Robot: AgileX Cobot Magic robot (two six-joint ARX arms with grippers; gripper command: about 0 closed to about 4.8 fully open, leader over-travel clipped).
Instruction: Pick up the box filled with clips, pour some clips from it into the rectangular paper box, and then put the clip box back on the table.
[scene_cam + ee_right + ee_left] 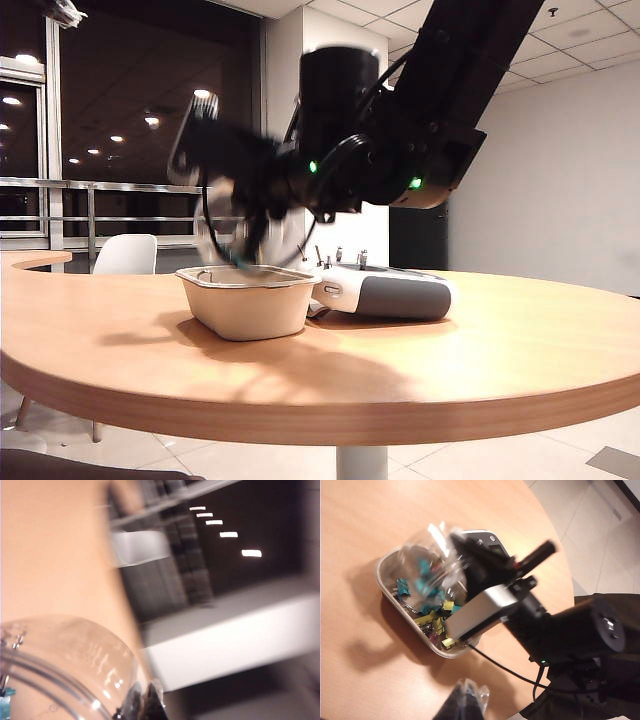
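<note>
Tipping over the rectangular paper box [387, 587], the box filled with clips [432, 562] shows in the left wrist view as a clear, glossy round jar, smeared by motion, with teal shapes inside it. The right gripper [462, 562] is clamped on the jar, its black fingers pressed to the wall. In the exterior view the jar [232, 238] is a pale blur left of centre, just above the tray's [245, 300] rolled rim. The tray is matte beige moulded pulp with rounded corners and tapered sides; the clips [435, 620] lying in it are teal, yellow and green. It stands on the table [500, 350], smooth light-brown wood grain. Just behind the tray lies a white-and-grey controller [385, 292], partly hidden by the arm. The left gripper [465, 702] is cut off at the bottom edge of its own view; its claw is together, with nothing in it.
</note>
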